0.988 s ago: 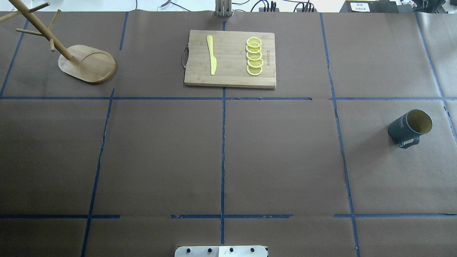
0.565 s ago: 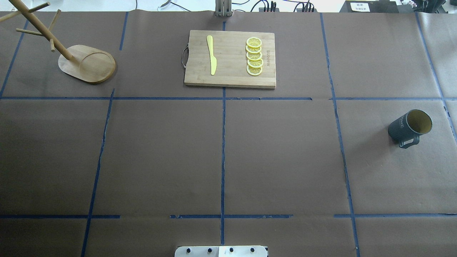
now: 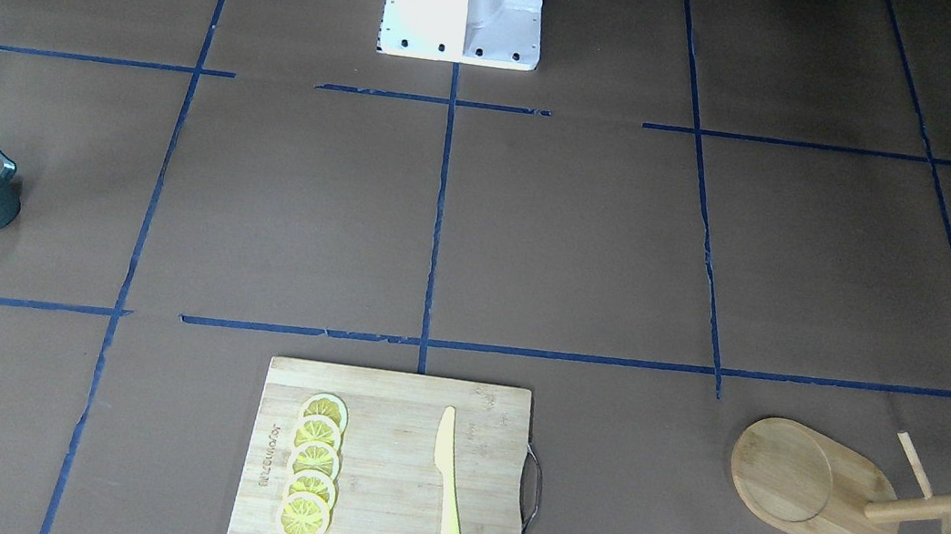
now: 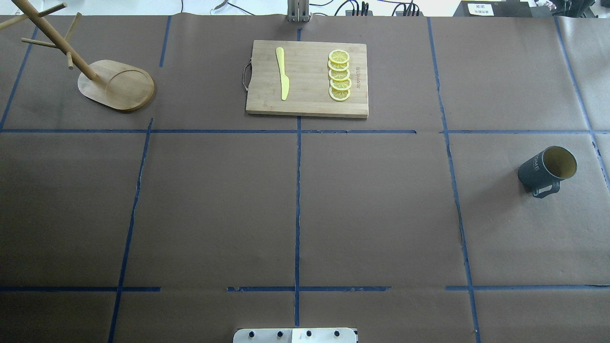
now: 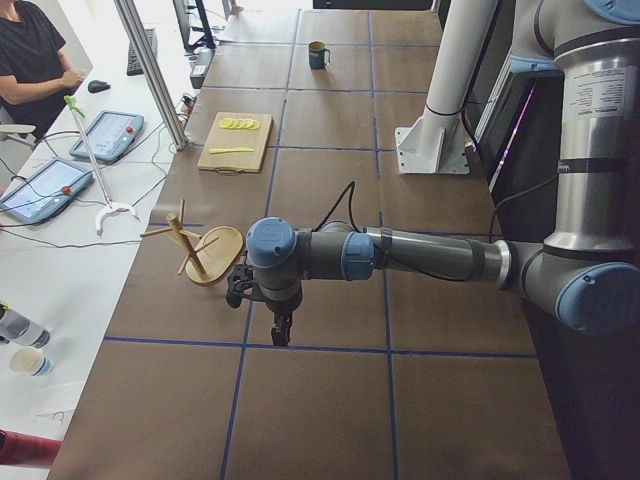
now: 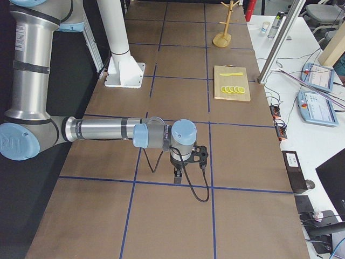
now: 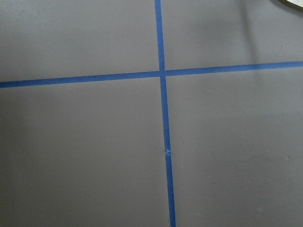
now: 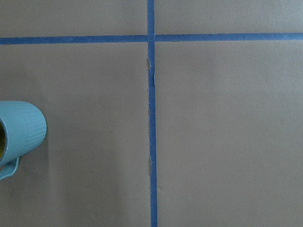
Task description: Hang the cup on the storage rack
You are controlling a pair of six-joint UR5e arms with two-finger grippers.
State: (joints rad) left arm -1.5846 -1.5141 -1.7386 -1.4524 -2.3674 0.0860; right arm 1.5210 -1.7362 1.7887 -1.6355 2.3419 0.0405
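Nothing has moved since a second ago. The mug (image 4: 543,169) stands near the right hand (image 6: 178,173), well apart from the left hand (image 5: 281,330). Are the hands open or closed? I cannot tell. The mug looks hard and breakable, so hold its ribbed wall and leave the handle (image 4: 546,189) free.

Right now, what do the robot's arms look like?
The left arm and right arm look alike. They are shiny silver tubes with round, light blue caps at the joints. The left hand and right hand are small and black. A thin black cable loops beside the right one.
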